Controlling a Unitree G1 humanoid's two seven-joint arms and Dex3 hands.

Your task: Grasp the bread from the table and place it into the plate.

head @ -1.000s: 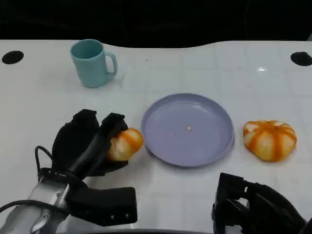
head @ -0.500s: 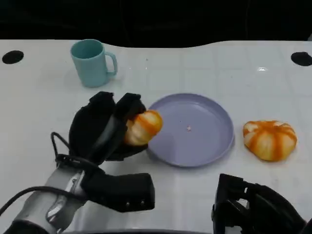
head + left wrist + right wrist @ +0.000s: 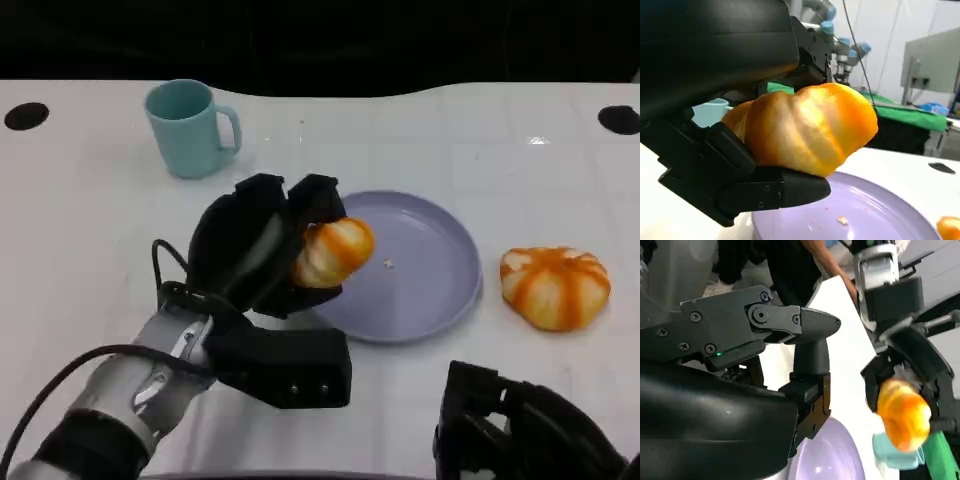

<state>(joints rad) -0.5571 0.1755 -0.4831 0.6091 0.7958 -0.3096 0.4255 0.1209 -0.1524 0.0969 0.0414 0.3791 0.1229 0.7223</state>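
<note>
Just left of the frame's centre, the left hand point(image 3: 262, 250) grips a piece of orange bread point(image 3: 333, 252), fingers wrapped around it, holding it above the left rim of the lavender plate point(image 3: 420, 290). A second, rounder orange bread point(image 3: 554, 285) lies on the white table point(image 3: 90, 220) right of the plate. A teal mug point(image 3: 189, 129) stands at upper left. At lower right, the right hand point(image 3: 520, 430) holds nothing, its fingers closed.

Orange bread point(image 3: 335, 252) with pale stripes, lavender plate point(image 3: 430, 290), teal mug point(image 3: 188, 128), white table point(image 3: 420, 140)
</note>
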